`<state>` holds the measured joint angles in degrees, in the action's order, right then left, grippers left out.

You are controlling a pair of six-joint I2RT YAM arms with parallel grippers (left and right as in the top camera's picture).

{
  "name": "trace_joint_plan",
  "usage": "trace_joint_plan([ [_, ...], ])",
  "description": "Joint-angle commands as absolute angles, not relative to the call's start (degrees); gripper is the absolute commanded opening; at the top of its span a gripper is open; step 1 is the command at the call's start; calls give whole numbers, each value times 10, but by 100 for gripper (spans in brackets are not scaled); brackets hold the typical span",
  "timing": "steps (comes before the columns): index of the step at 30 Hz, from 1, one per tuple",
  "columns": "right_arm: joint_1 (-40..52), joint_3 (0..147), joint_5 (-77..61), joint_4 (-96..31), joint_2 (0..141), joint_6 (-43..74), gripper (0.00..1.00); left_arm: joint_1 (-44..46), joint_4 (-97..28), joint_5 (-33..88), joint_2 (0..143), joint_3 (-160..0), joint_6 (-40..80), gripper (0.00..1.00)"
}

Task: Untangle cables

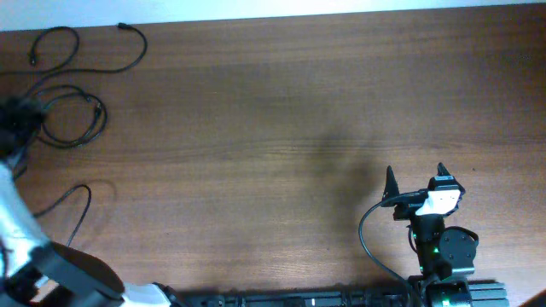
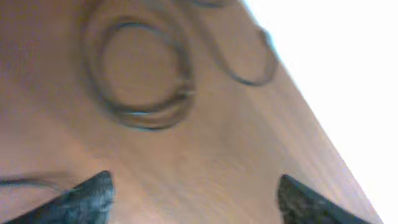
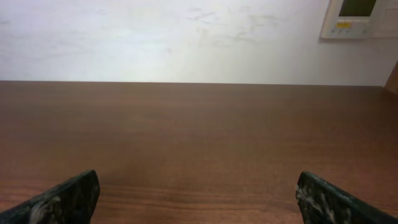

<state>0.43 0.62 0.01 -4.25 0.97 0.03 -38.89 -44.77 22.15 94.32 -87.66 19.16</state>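
Note:
Three thin black cables lie at the table's far left. One cable runs in an open curve along the back edge. A coiled cable lies below it and shows as a blurred ring in the left wrist view, with another cable's curve beyond it. A third cable bends nearer the front. My left gripper is open and empty, just left of the coil. My right gripper is open and empty at the front right, far from the cables.
The left arm's white link crosses the table's left edge near the third cable. The wooden table ends at a white wall with a wall panel. The right arm's own thick wire loops beside its base.

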Motion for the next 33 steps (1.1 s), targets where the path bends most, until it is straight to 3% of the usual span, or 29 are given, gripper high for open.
trace_joint_plan([
  [1, 7, 3, 3, -46, 7, 2, 98, -260, -431, 210, 916, -882, 179, 99],
  [4, 7, 3, 3, -46, 7, 2, 98, -175, -429, 157, 917, -882, 179, 99],
  [9, 7, 3, 3, -46, 7, 2, 98, -118, -438, 135, 917, -882, 179, 99],
  [21, 8, 4, -19, -27, 7, 9, 98, -114, -459, 135, 917, -882, 179, 99],
  [27, 7, 34, -245, 210, 7, 9, 98, -114, -459, 135, 917, -882, 179, 99],
  [30, 7, 44, -258, 232, 7, 93, 99, -114, -459, 135, 917, -882, 179, 99],
  [33, 7, 44, -267, 183, 7, 96, 98, -114, -459, 135, 917, -882, 179, 99],
])
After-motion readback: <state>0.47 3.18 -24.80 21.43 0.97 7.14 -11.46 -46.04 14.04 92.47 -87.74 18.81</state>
